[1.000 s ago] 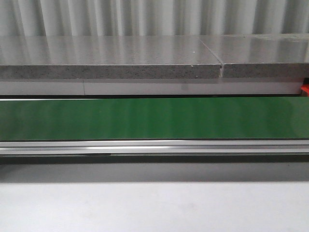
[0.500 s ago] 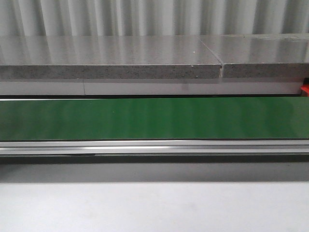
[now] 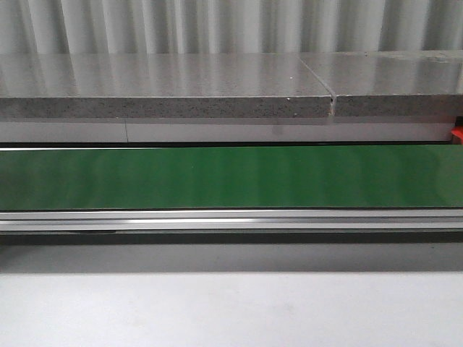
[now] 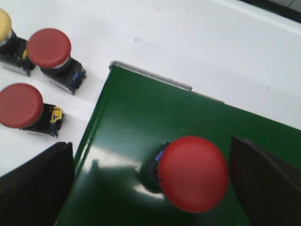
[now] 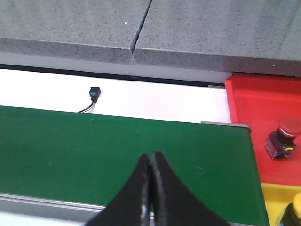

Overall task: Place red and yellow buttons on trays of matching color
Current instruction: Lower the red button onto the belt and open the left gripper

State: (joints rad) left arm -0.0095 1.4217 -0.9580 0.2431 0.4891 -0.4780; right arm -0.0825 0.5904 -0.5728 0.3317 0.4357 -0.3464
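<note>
Left claw spread wide over the green belt, a red button between its fingers, ungripped. Upper left of that frame, two red buttons and a yellow one wait. Right claw pinched closed, empty; at right, one button sits in the red tray. Most sorting seems to remain.
</note>
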